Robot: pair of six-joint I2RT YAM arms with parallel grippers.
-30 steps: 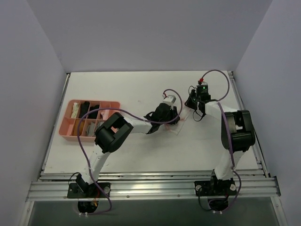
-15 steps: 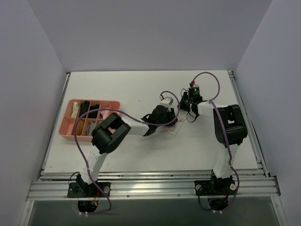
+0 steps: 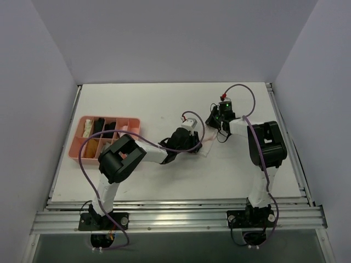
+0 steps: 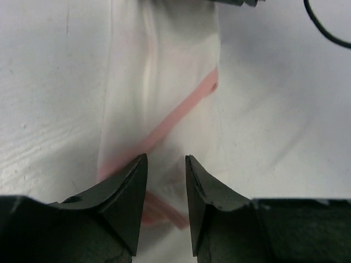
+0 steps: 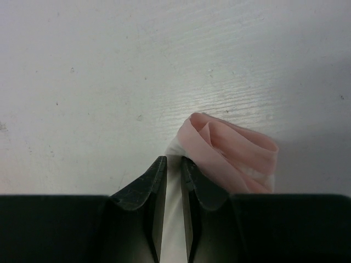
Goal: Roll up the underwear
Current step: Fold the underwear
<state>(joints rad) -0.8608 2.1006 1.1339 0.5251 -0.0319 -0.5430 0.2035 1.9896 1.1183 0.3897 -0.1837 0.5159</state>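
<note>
Your one container is the pink plastic divided tray (image 3: 74,147) at the left side of the white worktop (image 3: 164,104). Its far compartments hold rolled garments: black rolls (image 3: 103,126) and one pale beige roll (image 3: 86,129), with a tan roll (image 3: 91,148) in a nearer cell. The left arm covers the tray's near right corner, so you cannot count every cell.

There is one piece to roll: the underwear (image 3: 204,148), a thin white garment with narrow pink-red trim. It lies on the worktop's middle, well apart from the tray, between your two claws. Its long axis runs on a slant from near-left to far-right, from the left claw (image 3: 196,147) towards the right claw (image 3: 215,133).

In the left wrist view the underwear (image 4: 164,82) stretches straight away from the left claw (image 4: 165,159), a pink stripe crossing it diagonally. That claw's jaws stand a little apart with cloth between them; you cannot tell whether they pinch it.

The right claw (image 5: 174,160) is nearly together, clamped on a white strip of the underwear (image 5: 236,148), whose pink trim bunches in a fold just right of the tips.
</note>
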